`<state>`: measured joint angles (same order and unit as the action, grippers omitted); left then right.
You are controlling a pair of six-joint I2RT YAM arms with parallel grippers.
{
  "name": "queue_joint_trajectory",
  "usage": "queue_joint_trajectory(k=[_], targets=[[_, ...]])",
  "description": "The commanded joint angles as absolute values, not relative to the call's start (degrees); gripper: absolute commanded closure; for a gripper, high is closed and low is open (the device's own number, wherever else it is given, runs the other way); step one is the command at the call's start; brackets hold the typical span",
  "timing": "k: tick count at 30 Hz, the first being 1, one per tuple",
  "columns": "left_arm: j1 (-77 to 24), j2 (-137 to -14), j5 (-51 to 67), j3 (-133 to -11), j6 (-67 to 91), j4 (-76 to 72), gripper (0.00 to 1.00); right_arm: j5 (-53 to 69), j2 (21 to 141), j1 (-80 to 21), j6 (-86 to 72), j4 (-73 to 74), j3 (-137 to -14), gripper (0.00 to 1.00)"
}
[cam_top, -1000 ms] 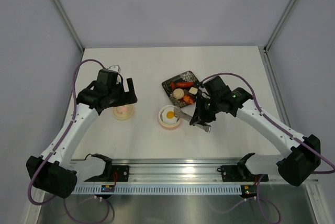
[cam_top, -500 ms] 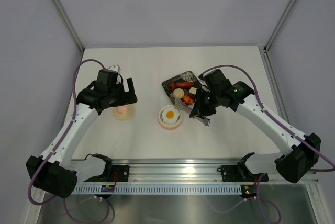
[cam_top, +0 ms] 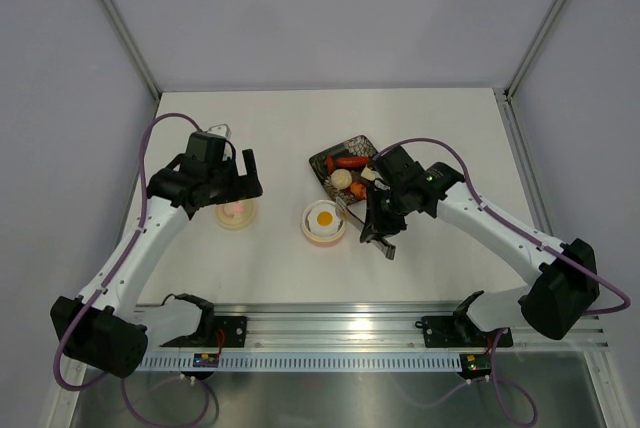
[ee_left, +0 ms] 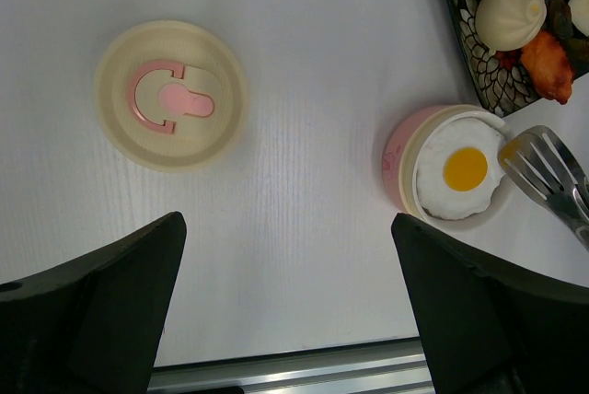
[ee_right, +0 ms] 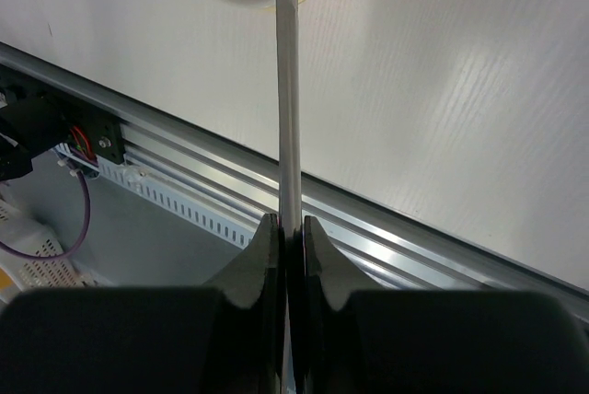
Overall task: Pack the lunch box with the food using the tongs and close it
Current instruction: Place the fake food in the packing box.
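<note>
The lunch box is a round cream tub [cam_top: 325,235] [ee_left: 398,150] at the table's middle, with the white fried egg [cam_top: 324,218] [ee_left: 463,169] lying in it. Its lid [cam_top: 237,213] [ee_left: 171,95] lies flat to the left, pink mark up. My right gripper [cam_top: 382,233] [ee_right: 292,228] is shut on the silvery tongs [cam_top: 352,212] [ee_right: 287,90], whose slotted tips [ee_left: 548,173] sit at the tub's right rim. My left gripper [cam_top: 240,183] [ee_left: 287,224] hovers open above the lid. A red sausage [cam_top: 350,161], pale ball [cam_top: 342,179] [ee_left: 511,15], orange piece [cam_top: 360,191] [ee_left: 550,67] and pale cube [cam_top: 369,174] lie in the tray.
The black square tray [cam_top: 322,162] [ee_left: 460,53] stands just behind the tub, right of centre. An aluminium rail [cam_top: 330,328] [ee_right: 184,173] runs along the near edge of the table. Grey walls enclose the table on three sides.
My right gripper carried the tongs toward the tray, then swung back toward the near edge; the tips are again by the tub's rim. The left arm, egg and lid have not moved.
</note>
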<state>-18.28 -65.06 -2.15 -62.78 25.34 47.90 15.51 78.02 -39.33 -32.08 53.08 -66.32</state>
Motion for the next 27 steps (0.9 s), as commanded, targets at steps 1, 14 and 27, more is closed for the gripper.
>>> queue_joint_trajectory(k=[1, 14, 27], targets=[[-18.46, -65.3, -2.02, -63.54, 24.79, 45.7, 0.01, 13.01, 77.78, -39.81, -30.76, 55.98, -69.07, 1.0], [-18.46, -65.13, -2.46, -63.19, 24.52, 45.97, 0.01, 12.04, 77.78, -40.08, -30.85, 56.69, -74.18, 1.0], [-18.46, -64.95, -2.81, -63.02, 24.43, 46.05, 0.01, -3.85, 75.41, -39.9, -32.69, 59.15, -77.25, 1.0]])
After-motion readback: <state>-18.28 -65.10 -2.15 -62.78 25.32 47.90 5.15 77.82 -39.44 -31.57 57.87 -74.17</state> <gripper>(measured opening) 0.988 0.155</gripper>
